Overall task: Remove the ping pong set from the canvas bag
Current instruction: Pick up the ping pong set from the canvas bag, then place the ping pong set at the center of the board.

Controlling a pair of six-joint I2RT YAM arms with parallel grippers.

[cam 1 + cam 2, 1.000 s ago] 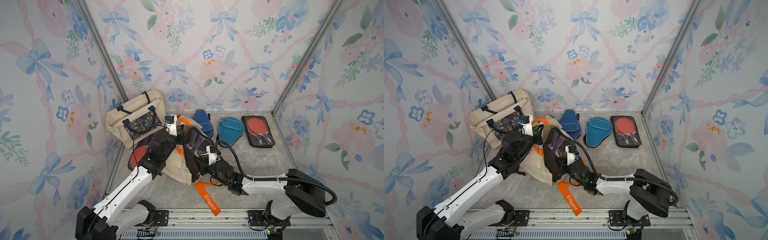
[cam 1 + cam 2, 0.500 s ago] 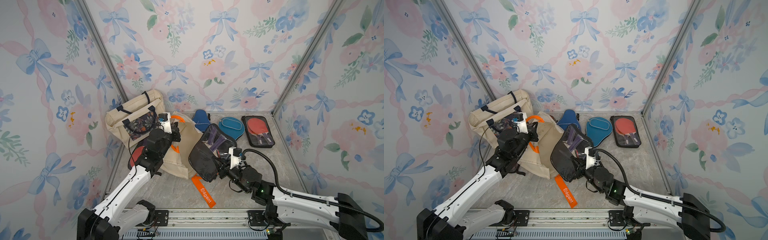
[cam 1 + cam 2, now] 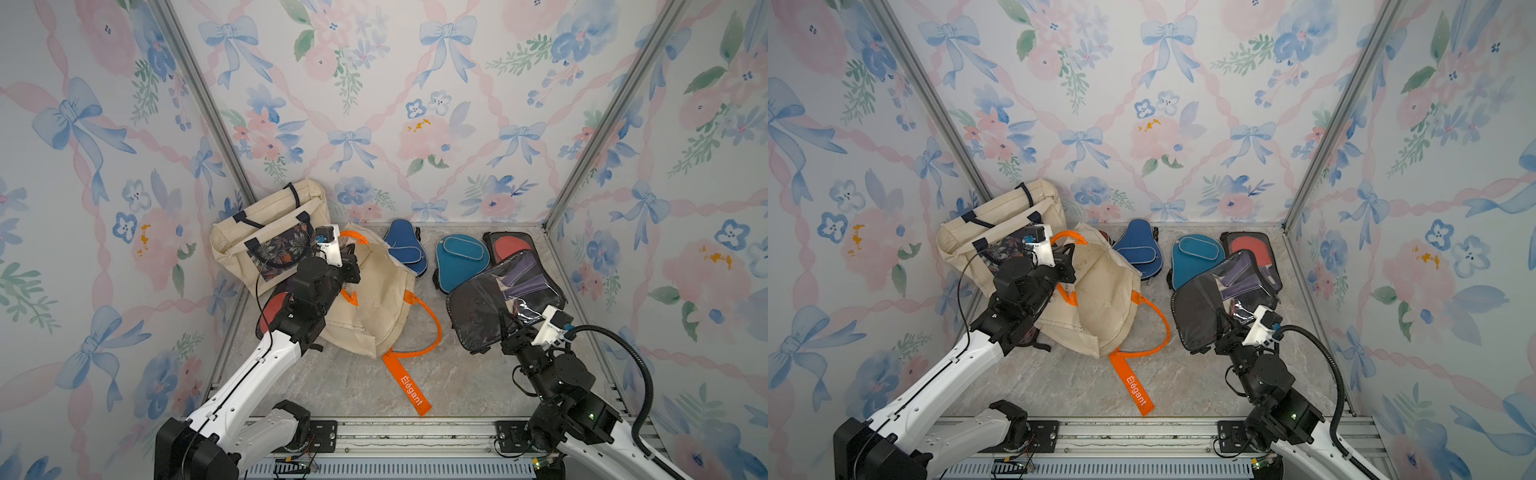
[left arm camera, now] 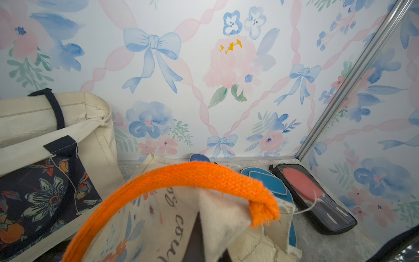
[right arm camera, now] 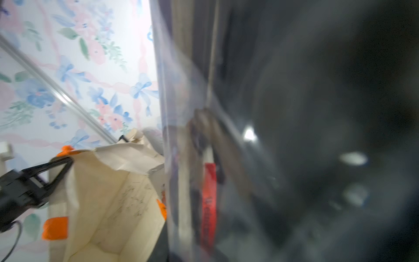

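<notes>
**Left gripper** [image 3: 351, 266]: the jaws are closed together on the rim of the canvas bag [image 3: 376, 303], at the root of its orange handle [image 4: 181, 175]. That side of the bag's mouth is held raised above the floor [image 3: 357, 386].

**Right gripper** [image 3: 510, 332]: it is clamped on the edge of a black see-through pouch [image 3: 494, 303]. The pouch is outside the bag, tilted, and is seen over the teal case [image 3: 457, 259] and the mesh pouch [image 3: 509, 245] with the red paddle face. Whether it touches them cannot be told. In the right wrist view the pouch is too blurred to be read.

**Other items:**
- The blue case [image 3: 401, 249] is laid on the floor by the back wall, between the bag and the teal case, with its near edge covered by the bag's cloth.
- A red-faced item [image 3: 272, 307] is partly hidden under the left arm, beside the bag.
- A second canvas bag [image 3: 266, 224], navy-handled, is stood in the back left corner.
</notes>
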